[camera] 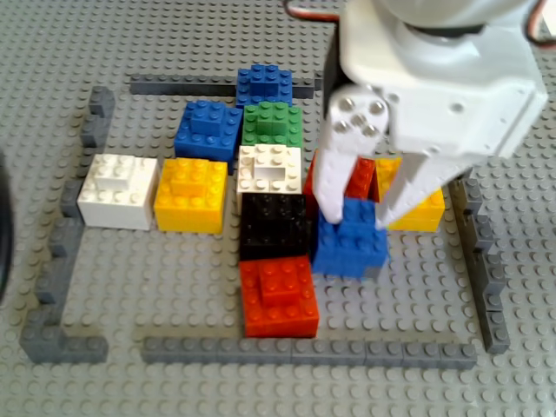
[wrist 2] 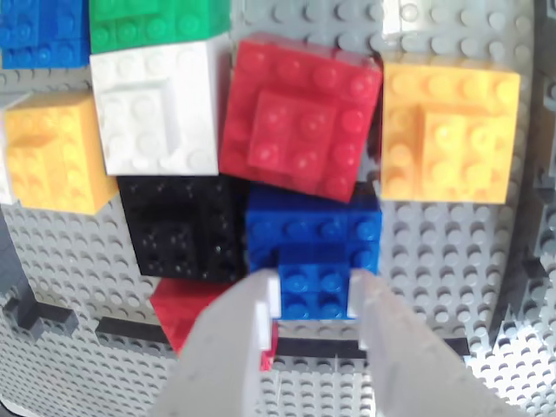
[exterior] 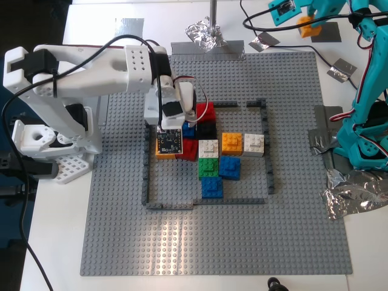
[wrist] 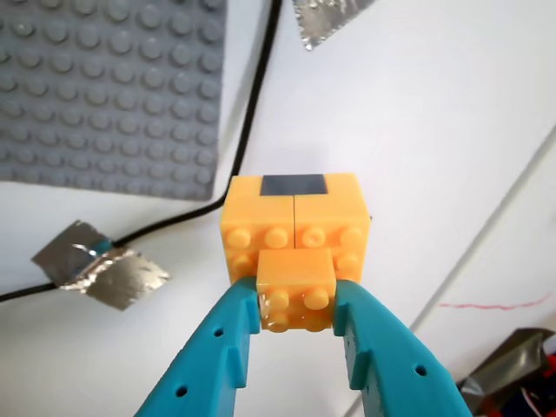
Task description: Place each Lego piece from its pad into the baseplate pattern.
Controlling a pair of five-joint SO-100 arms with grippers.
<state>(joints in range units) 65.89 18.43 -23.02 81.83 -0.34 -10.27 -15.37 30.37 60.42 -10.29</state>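
My first gripper (wrist 2: 313,300) is white. Its fingers (camera: 334,187) are clamped on the blue Lego piece (wrist 2: 314,291), one finger on each side of its small top block. The blue piece sits on the baseplate pattern (exterior: 291,182), inside the thin dark frame (exterior: 268,163). It touches the black brick (camera: 274,224) on one side. A red brick (camera: 278,295) lies just beside it, next to the black one. An orange brick (camera: 423,210) and another red brick (wrist 2: 300,117) are close on its other sides.

My second gripper (wrist: 297,304) is teal. Its fingers (wrist: 230,334) are clamped on the orange Lego piece (wrist: 295,252), holding its small top block. This piece is off the plate, over the white bench (wrist: 417,122), at the far right of the exterior view. I can see a dark grey square (wrist: 293,184) at the far edge of the orange piece.

Bits of silver foil (exterior: 357,194) lie on the bench at the exterior view's right. A black cable (wrist: 252,139) runs across the bench near the orange piece.
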